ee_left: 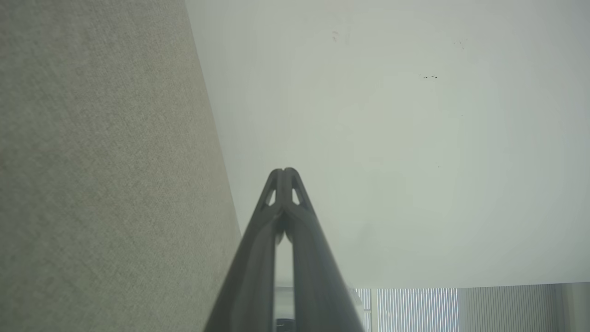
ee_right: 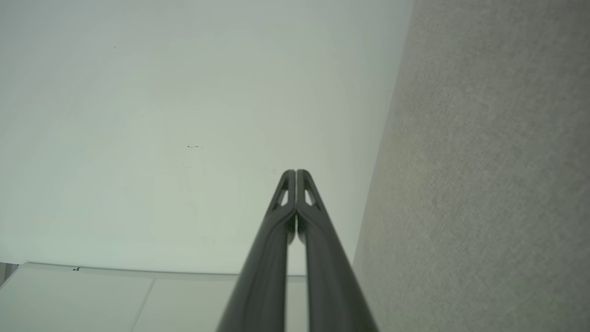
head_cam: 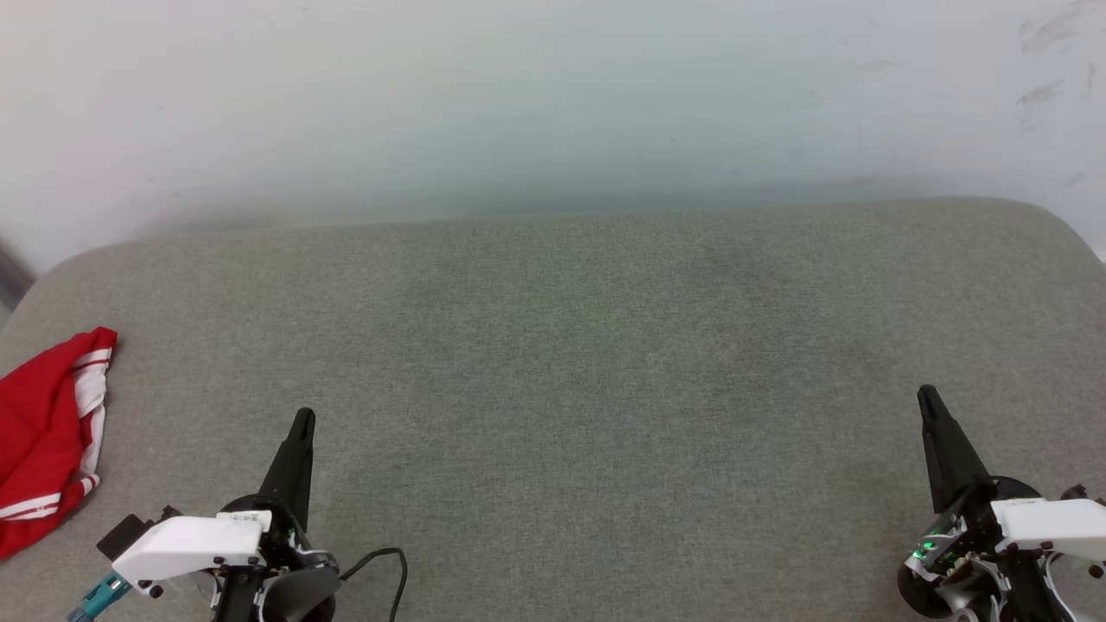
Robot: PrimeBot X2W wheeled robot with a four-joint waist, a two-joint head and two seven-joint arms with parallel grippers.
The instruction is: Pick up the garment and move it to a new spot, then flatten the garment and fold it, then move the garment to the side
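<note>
**Head view.** The left gripper (head_cam: 303,422) points away from you over the grey padded surface (head_cam: 562,345). Its two dark fingers are pressed together, tip to tip, with nothing between them. The right gripper (head_cam: 930,399) stands well apart on the opposite side, its fingers likewise closed and empty. The garment (head_cam: 39,432) lies crumpled on the surface, well to the outer left of the left fingers and roughly level with their tips. It touches neither gripper. Part of the garment is cut off by the frame edge, so you cannot judge its full extent.

**Left wrist view.** The left gripper (ee_left: 286,173) shows both fingers meeting at the tips, with only a thin slit lower down. The padded surface runs along one side of the fingers, and the pale wall (ee_left: 392,138) lies beyond the tips.

**Right wrist view.** The right gripper (ee_right: 296,173) shows the same closed, empty state, with the surface on the opposite side of the fingers.

**Hazards.** The pick-up appears not yet begun.
- Closed fingers will push the fabric instead of pinching it. Part them before the reach.
- The garment sits near the surface's left margin. A sideways nudge could slide it off.
- The fabric looks thin and bunched. A shallow pinch may catch one layer or a sleeve only, and the rest would drag.
- Descending too far could press the tips into the padded cover.
</note>
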